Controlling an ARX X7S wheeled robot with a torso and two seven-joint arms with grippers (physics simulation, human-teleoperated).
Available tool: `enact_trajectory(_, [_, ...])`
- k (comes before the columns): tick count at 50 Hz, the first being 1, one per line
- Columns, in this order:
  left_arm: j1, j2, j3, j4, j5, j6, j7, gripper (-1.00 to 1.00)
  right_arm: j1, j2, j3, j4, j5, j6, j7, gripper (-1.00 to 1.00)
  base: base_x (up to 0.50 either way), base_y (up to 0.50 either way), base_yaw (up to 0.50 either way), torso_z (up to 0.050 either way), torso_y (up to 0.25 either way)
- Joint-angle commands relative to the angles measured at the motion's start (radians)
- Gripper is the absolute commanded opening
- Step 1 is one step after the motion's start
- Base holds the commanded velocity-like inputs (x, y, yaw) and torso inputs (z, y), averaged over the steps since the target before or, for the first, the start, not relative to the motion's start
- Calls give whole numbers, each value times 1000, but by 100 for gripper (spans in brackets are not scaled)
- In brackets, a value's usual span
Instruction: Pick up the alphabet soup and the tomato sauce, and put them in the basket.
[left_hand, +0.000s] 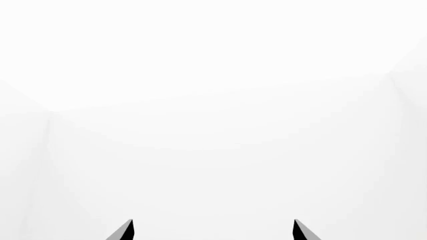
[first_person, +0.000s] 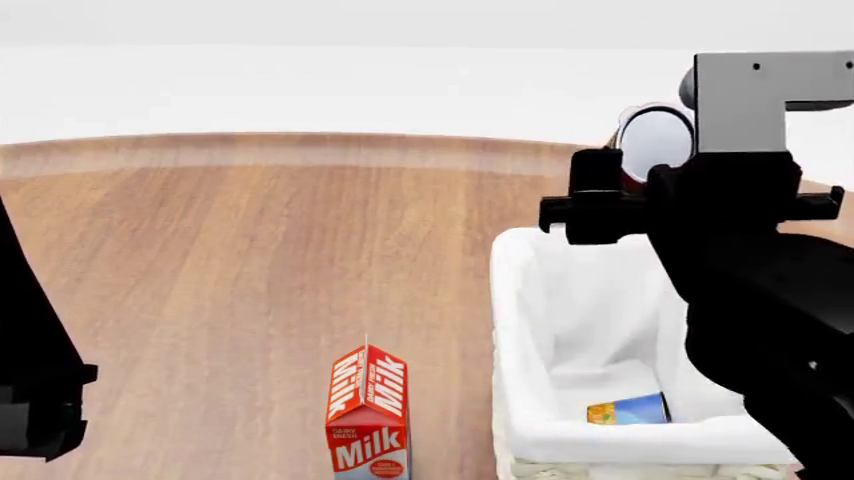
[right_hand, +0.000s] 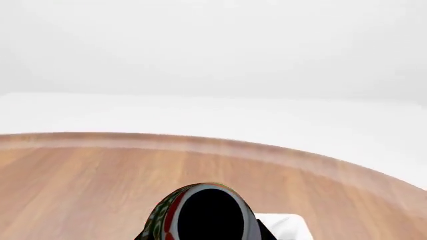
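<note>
Alphabet soup (first_person: 627, 409) already lies in the basket (first_person: 514, 300); right gripper (first_person: 650, 150), jaws pinching the tomato sauce (first_person: 654, 138), hangs above the basket's far end, so next: lower and release; left gripper (left_hand: 213, 231) jaws spread, empty.

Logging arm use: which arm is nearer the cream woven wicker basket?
Right. The right gripper holds the red-and-green tin can above the basket; the left arm sits far across the table.
</note>
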Motion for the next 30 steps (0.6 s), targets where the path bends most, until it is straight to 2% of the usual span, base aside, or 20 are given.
enact_trajectory(1, [5, 0, 4, 0, 1, 5, -3, 100, 34, -67, -27, 200, -116, -74, -67, -100, 0, 0, 0, 0, 0])
enact_trajectory(30, [7, 0, -1, 0, -7, 3, -1, 100, 86, -229, -62, 653, -234, -254, -161, -100, 0, 0, 0, 0, 0])
